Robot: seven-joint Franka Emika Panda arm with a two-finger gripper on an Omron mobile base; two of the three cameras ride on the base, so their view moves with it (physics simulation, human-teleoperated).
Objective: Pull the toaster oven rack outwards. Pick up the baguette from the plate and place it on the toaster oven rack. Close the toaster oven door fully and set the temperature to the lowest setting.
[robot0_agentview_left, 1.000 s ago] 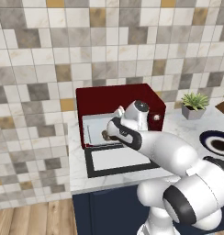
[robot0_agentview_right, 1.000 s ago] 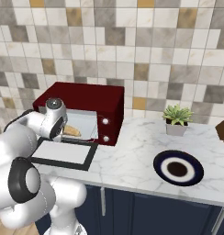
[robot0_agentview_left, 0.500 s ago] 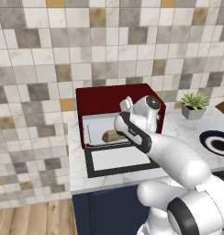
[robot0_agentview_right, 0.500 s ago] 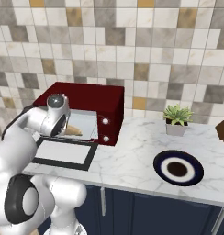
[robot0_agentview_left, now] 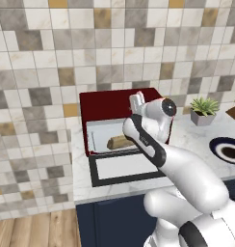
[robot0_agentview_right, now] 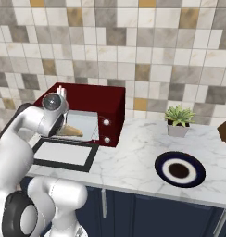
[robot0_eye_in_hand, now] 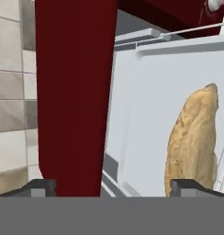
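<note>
The oven [robot0_agentview_left: 125, 121] stands at the left of the counter with its door [robot0_agentview_left: 125, 170] folded flat in front. The baguette [robot0_agentview_left: 120, 142] lies on the rack [robot0_agentview_left: 104, 132] inside. The gripper [robot0_agentview_left: 137, 102] hangs above the rack, fingers spread wide, holding nothing. Right of the oven sit a plant [robot0_agentview_right: 178, 120] and the plate [robot0_agentview_right: 180, 169].

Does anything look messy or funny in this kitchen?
Nothing looks spilled or broken. The toaster oven door lies open flat on the counter, and the baguette sits on the toaster oven rack. The plate is bare. The gripper is open, holding nothing.
</note>
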